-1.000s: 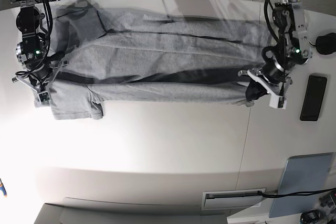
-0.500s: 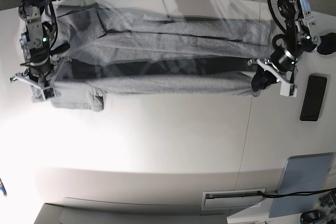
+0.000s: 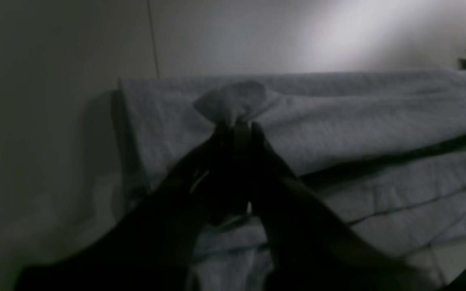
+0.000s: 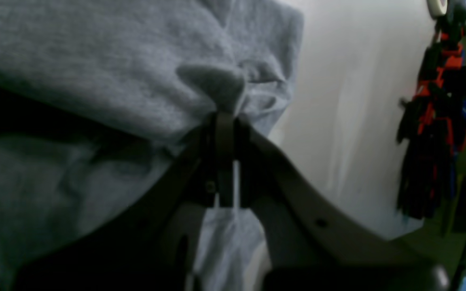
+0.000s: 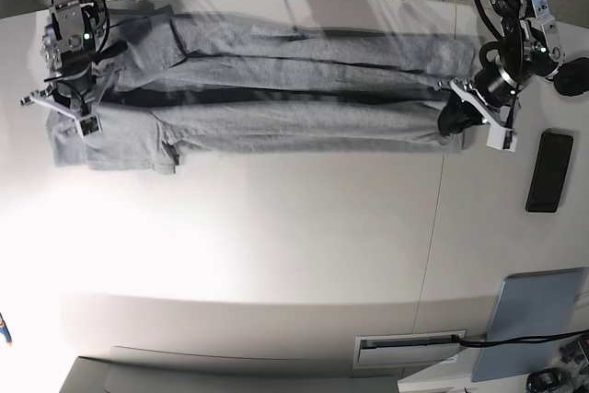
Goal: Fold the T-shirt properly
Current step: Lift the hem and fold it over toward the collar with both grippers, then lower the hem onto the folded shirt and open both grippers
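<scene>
both tools point(image 5: 460, 121) point(image 5: 69, 117) carried the pinched t-shirt point(image 5: 276, 89) edge farther back.

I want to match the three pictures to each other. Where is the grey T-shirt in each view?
Base: the T-shirt lies as a long band across the top of the table.
Left wrist: it fills the middle and right, pinched in the left hand.
Right wrist: it fills the left and top, pinched in the right hand.
Shared landmark: the pale table beside the cloth.

The T-shirt point(image 5: 294, 98) is soft, matt, heathered grey knit cloth. Beneath it, the table point(image 5: 276, 246) looks smooth, pale, faintly sheened.
</scene>
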{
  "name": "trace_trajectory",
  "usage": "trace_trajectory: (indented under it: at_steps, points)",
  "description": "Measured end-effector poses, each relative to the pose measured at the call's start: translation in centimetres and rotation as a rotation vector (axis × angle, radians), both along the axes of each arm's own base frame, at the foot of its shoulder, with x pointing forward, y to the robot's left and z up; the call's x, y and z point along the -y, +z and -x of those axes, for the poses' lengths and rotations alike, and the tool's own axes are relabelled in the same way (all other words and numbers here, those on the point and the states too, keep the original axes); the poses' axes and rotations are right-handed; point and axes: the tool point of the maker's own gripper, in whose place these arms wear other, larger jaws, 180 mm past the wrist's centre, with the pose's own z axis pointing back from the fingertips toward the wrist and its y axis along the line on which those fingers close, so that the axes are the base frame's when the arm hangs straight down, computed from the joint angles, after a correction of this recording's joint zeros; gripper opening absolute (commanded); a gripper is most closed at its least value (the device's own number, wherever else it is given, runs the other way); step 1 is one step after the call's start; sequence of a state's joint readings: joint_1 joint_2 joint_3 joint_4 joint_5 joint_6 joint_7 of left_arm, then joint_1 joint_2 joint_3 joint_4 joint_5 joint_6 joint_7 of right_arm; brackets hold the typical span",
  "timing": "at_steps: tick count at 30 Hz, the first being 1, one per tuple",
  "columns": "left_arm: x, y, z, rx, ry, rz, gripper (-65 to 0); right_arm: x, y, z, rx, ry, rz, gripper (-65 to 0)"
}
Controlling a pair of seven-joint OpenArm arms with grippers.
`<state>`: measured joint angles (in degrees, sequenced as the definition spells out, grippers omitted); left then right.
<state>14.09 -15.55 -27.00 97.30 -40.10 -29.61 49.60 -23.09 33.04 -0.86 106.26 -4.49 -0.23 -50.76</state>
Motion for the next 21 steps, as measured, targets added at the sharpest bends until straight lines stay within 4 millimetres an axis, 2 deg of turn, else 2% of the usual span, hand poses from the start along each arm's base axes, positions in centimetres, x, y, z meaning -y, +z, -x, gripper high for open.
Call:
trace_trajectory:
  at_steps: [10,13,17,21]
  points:
    - [-0.2,-0.9,0.8,-0.057,-0.023,-0.046,-65.0,0.4,-0.9,1.9,-0.042,-0.034,0.004,-65.0]
    - [-0.1,-0.5,0.8,-0.058,-0.037,-0.068,-65.0,0.4,-1.0,2.0,-0.046,-0.037,0.005,-65.0]
    - [-1.2,0.2,0.4,-0.055,0.003,-0.143,-65.0,0.5,-1.0,2.2,-0.053,-0.043,0.007,-65.0]
    - [-1.0,0.0,0.9,-0.082,-0.023,-0.16,-65.0,0.6,-1.2,2.5,-0.068,-0.055,0.009,-65.0]
